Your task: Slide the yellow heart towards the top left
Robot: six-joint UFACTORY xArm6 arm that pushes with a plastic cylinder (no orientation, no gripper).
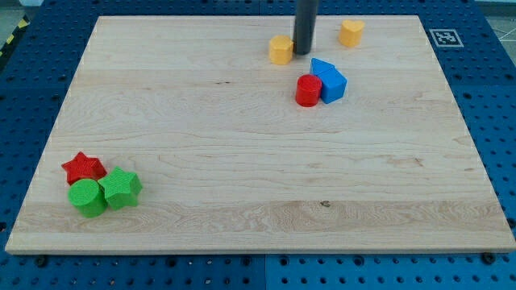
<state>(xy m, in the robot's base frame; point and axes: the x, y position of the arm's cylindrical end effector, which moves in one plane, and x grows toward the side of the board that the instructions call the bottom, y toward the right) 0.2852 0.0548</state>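
Observation:
The yellow heart [351, 32] lies near the top edge of the wooden board [242, 145], right of centre. My tip [303, 52] stands to the heart's left and slightly below it, with a clear gap between them. The tip is right beside the right side of a second yellow block [280, 49], which looks like a hexagon. I cannot tell whether the tip touches that block.
A red cylinder [308, 90] and a blue block [329, 80] sit together just below the tip. At the bottom left are a red star [83, 167], a green cylinder [87, 197] and a green star [121, 188]. A fiducial marker [443, 37] is at the top right corner.

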